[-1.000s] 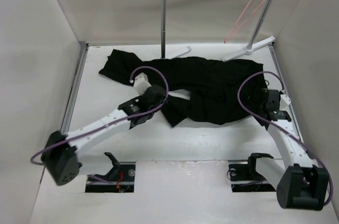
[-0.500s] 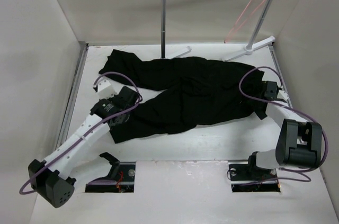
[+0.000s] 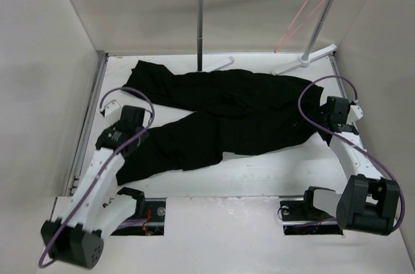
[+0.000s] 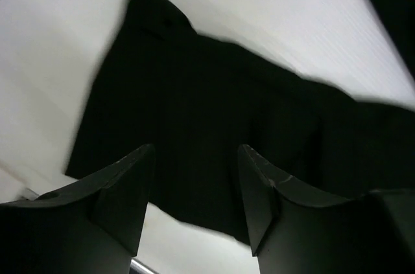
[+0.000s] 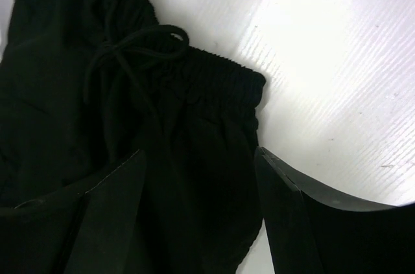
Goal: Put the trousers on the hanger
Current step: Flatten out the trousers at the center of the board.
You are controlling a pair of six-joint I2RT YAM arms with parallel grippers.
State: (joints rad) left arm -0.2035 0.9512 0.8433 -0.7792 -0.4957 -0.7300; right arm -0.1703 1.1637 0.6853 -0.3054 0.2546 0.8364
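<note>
The black trousers (image 3: 246, 115) lie flat across the table, both legs stretched to the left and the waistband at the right. My left gripper (image 3: 136, 135) hovers open above the near leg's end (image 4: 194, 92), with nothing between its fingers (image 4: 194, 151). At the right edge of the cloth my right gripper (image 3: 322, 125) is open too, its jaws straddling the elastic waistband (image 5: 214, 79) beside the tied drawstring (image 5: 130, 47), not closed on it (image 5: 200, 154). The thin pink hanger (image 3: 305, 8) hangs from the right end of the rack's bar, far from both grippers.
A grey metal clothes rack (image 3: 201, 21) stands at the back, its white feet (image 3: 305, 60) on the table just behind the trousers. Pale walls close in left, right and back. The arm mounts (image 3: 146, 212) sit in slots at the near edge.
My left gripper dragged the near leg out to the near left, then opened and let it go. The leg now lies straight. The right gripper stayed by the waistband.
</note>
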